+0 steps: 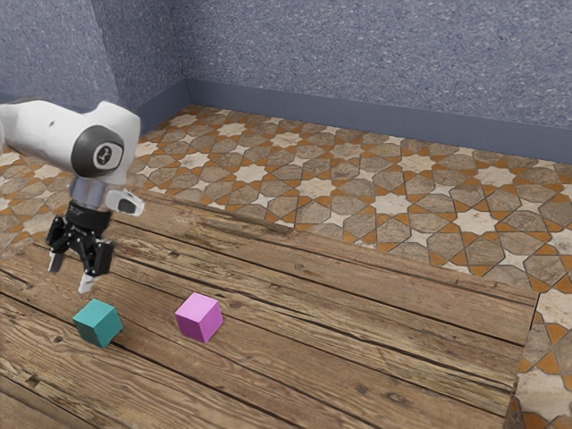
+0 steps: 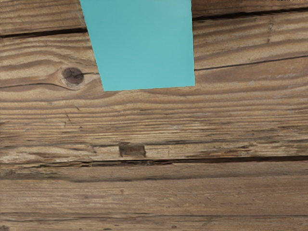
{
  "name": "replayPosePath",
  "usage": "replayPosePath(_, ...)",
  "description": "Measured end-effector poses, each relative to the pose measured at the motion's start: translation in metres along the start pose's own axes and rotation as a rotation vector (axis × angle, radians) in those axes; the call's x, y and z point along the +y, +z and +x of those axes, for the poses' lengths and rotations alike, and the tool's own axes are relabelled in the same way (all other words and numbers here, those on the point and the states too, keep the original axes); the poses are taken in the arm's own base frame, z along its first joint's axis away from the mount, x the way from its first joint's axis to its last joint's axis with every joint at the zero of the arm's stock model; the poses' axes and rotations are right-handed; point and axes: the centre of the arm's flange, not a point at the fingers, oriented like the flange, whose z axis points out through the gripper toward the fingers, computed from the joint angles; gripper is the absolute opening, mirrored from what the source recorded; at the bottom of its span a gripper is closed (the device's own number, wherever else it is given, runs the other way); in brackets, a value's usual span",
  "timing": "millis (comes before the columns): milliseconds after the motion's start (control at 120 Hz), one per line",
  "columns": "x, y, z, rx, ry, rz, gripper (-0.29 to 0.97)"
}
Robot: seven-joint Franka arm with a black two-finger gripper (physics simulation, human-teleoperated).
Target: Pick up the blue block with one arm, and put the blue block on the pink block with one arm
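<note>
My fingers (image 1: 87,282) are standing apart and gripping nothing, with bare air between them. My gripper (image 1: 71,275) is hanging just above the blue block (image 1: 97,323), a little toward the exterior view's left of it and not touching it. The blue block is sitting flat on the wooden table (image 1: 357,331). It is a cube, so no side is reading as longer than another, and it is turning one upright edge toward the exterior camera. In the wrist view the blue block (image 2: 142,43) is lying slightly skewed to the grain of the planks. The pink block (image 1: 198,317) is resting near the blue block, on the exterior view's right of it and apart from it, likewise corner-on. Beyond the blue block, the table is giving way to a tiled floor (image 1: 402,188).
</note>
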Motion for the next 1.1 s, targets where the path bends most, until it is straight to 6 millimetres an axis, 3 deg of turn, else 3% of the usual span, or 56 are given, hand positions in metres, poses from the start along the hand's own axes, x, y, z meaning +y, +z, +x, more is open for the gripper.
replayPosePath(133, -0.011, 0.019, 0.008, 0.000, -0.006, -0.028, 0.68)
replayPosePath(383, 0.000, 0.048, 0.018, 0.017, 0.021, -0.079, 0.68)
replayPosePath(658, -0.011, 0.052, 0.023, 0.064, 0.020, -0.086, 0.68)
replayPosePath(1100, -0.022, 0.067, 0.058, 0.091, 0.048, -0.088, 0.68)
